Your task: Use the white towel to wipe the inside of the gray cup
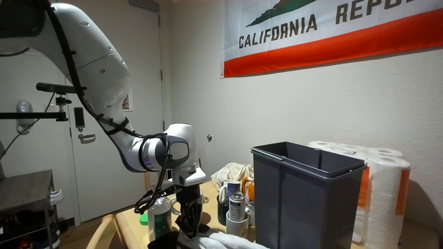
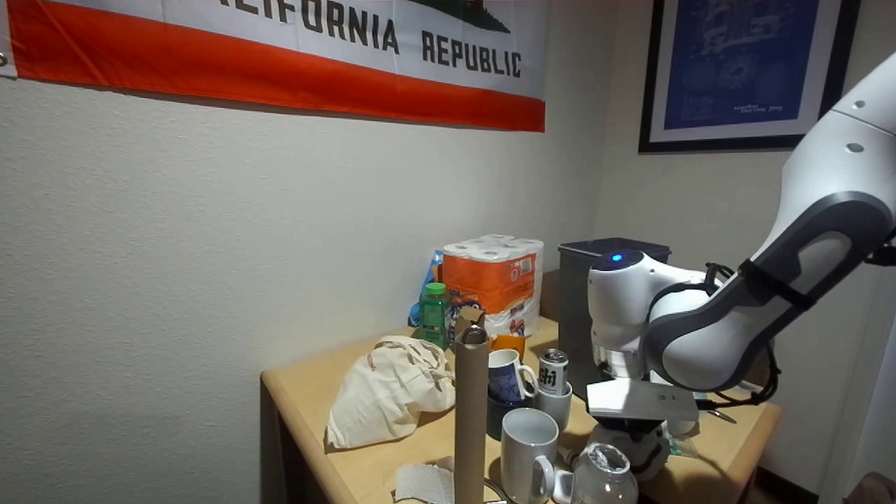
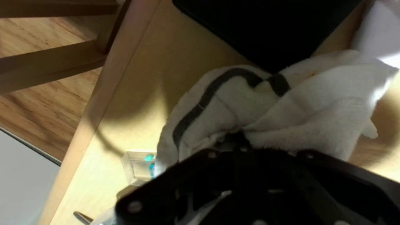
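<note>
Wall flag (image 2: pixel 301 66), white above a red band: dark capitals reading CALIFORNIA REPUBLIC, the wording I make out most easily from here. Drinks can (image 2: pixel 553 372): bold black letters, partly turned from me, ending in what looks like "hi". Framed blue poster (image 2: pixel 735 70), paper-roll pack (image 2: pixel 493 280), clear bottle (image 1: pixel 160 218): print too small for me to read.

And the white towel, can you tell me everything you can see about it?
The white towel looks soft and fluffy, like thick cloth. It has a dark stripe, bent by the folds, and a small orange-brown mark. It is bunched up loosely over the table, and the pincer points down into it, seeming to pinch it. It's beside the tall dark gray bin; whether they touch, I can't tell. What's underneath it is hidden too.
</note>
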`<control>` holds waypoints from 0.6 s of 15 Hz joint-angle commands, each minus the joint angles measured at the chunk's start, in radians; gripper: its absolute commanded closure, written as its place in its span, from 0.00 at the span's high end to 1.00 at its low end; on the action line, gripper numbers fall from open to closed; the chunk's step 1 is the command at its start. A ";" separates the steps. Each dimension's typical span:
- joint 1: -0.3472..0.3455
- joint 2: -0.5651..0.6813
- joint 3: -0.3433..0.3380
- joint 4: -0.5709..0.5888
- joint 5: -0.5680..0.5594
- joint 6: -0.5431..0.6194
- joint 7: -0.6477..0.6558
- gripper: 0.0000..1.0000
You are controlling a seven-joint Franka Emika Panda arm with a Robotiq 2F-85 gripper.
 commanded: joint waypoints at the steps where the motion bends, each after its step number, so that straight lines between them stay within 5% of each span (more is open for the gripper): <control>1: 0.016 -0.008 -0.034 -0.011 -0.071 0.079 0.061 0.01; 6: 0.053 0.005 -0.114 -0.015 -0.453 0.164 0.304 0.01; 9: 0.019 -0.001 -0.073 -0.027 -0.497 0.123 0.315 0.01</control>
